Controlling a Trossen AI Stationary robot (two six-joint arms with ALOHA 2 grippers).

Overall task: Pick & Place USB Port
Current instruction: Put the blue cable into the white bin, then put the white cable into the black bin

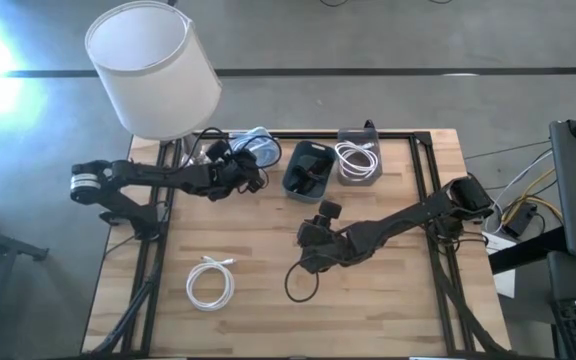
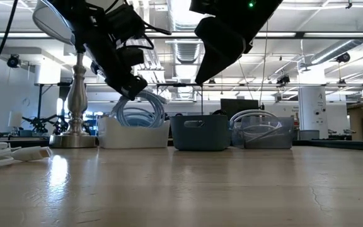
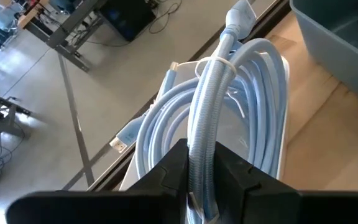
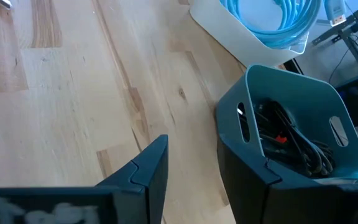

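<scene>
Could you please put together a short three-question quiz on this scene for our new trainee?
1. True or false: the left gripper is shut on the light blue cable.
2. Which cable lies loose on the table near the right gripper? A white; B black; C blue.
3. Fill in: the dark blue bin holds ____ cables.

Key: 1 true; 2 B, the black cable coiled just beside that gripper, whose fingers are only partly open; 3 black.
</scene>
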